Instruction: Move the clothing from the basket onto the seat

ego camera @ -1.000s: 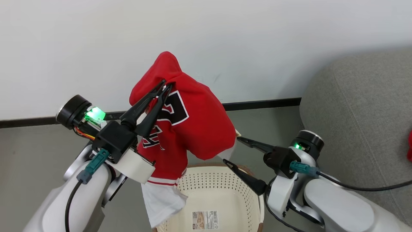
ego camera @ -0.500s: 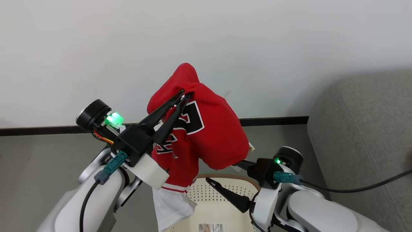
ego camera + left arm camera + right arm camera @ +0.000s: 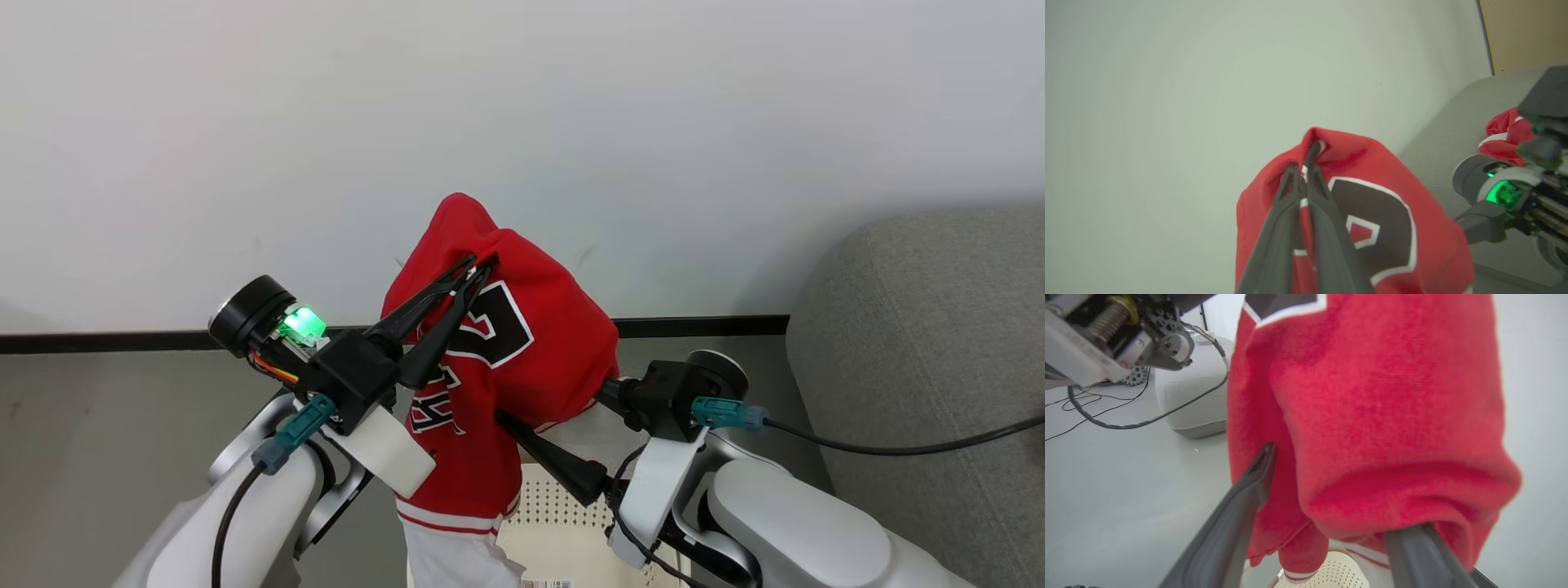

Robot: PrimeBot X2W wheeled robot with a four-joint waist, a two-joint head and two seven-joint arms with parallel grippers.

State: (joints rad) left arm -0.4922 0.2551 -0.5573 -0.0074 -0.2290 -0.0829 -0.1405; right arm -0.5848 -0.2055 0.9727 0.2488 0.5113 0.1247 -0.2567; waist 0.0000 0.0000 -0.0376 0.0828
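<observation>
From the head view, the jersey point(image 3: 531, 359) and the right arm point(image 3: 735, 506) cover most of the basket point(image 3: 543, 514). What remains runs off the bottom edge with its label point(image 3: 549, 583), which is too cropped to read. The jersey's white hem is cut off there too. The left pincer point(image 3: 482, 265) masks part of the number, and its tips are sunk in a fold. On the sofa point(image 3: 1453, 132), a red garment point(image 3: 1502, 130) is half hidden by the right arm. Seen from the right wrist, the cloth is blurred and swallows one fingertip of the right pincer point(image 3: 1341, 488).
</observation>
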